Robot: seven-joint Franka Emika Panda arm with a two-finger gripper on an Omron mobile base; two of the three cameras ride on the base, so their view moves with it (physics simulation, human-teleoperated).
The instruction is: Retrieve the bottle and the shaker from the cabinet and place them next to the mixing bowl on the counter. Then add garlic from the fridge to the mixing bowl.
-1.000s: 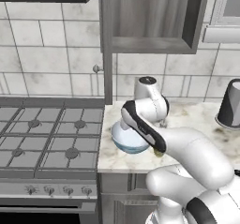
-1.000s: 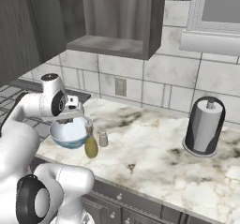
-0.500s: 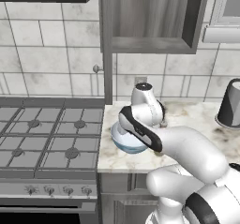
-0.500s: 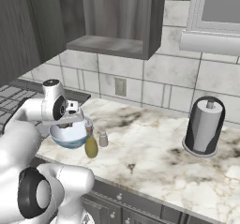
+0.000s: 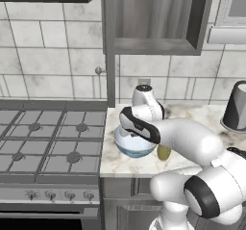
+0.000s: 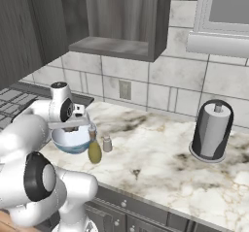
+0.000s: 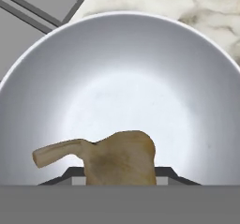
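Observation:
My gripper (image 7: 119,177) is shut on a tan garlic bulb (image 7: 119,158) with a short stem, held just above the inside of the pale blue mixing bowl (image 7: 140,78). The bowl (image 5: 132,148) stands on the marble counter beside the stove, with the arm bent over it. In the right base view the gripper (image 6: 75,124) hangs over the bowl (image 6: 70,141). An olive bottle (image 6: 95,152) stands right next to the bowl, also seen from the left (image 5: 164,153). The small grey shaker (image 6: 107,143) stands just beyond the bottle.
A gas stove (image 5: 48,142) lies left of the counter. The open, bare wall cabinet (image 6: 116,17) hangs above. A dark paper towel holder (image 6: 211,131) stands far right on the counter (image 6: 160,168).
The arm has shifted slightly over the bowl. The garlic stays held in the gripper.

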